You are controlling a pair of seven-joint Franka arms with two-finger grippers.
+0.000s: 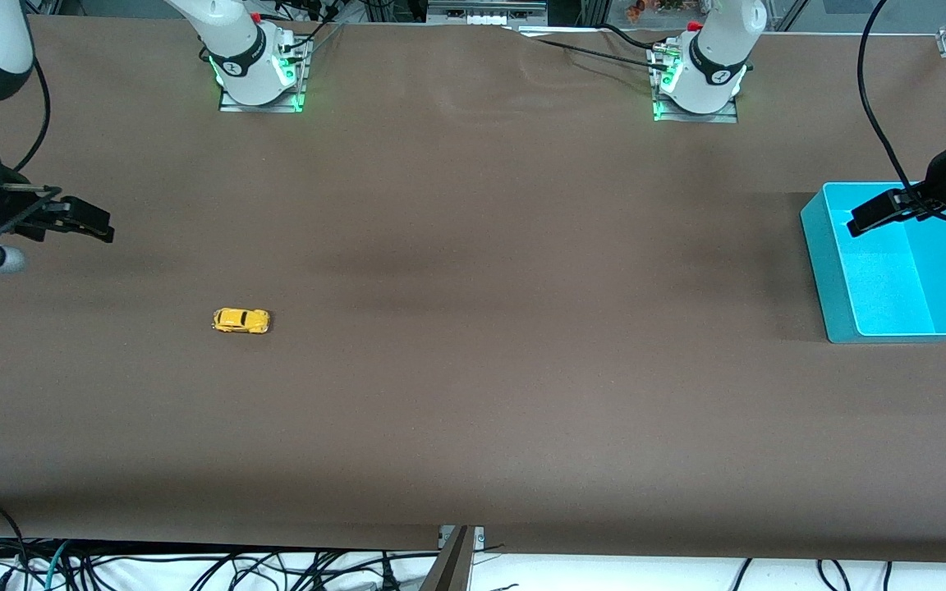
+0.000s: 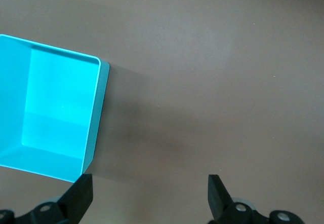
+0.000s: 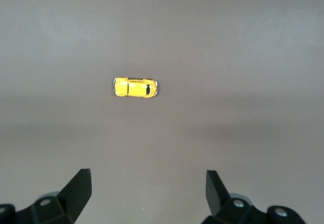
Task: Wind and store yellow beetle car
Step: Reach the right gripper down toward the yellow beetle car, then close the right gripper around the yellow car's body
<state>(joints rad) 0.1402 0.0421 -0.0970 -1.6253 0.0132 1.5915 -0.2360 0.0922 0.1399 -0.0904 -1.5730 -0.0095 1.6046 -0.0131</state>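
Observation:
The yellow beetle car (image 1: 241, 321) stands on its wheels on the brown table toward the right arm's end; the right wrist view shows the car (image 3: 134, 87) from above. My right gripper (image 1: 91, 223) hangs open in the air at that end of the table, apart from the car, and in its wrist view the right gripper (image 3: 148, 183) holds nothing. The cyan bin (image 1: 892, 264) sits at the left arm's end with nothing in it. My left gripper (image 1: 867, 217) is open over the bin's rim; its own view shows the left gripper (image 2: 150, 186) beside the bin (image 2: 50, 112).
The brown table cover (image 1: 522, 328) spreads wide between the car and the bin. Both arm bases (image 1: 255, 66) stand along the edge farthest from the front camera. Loose cables (image 1: 194, 570) lie off the table's nearest edge.

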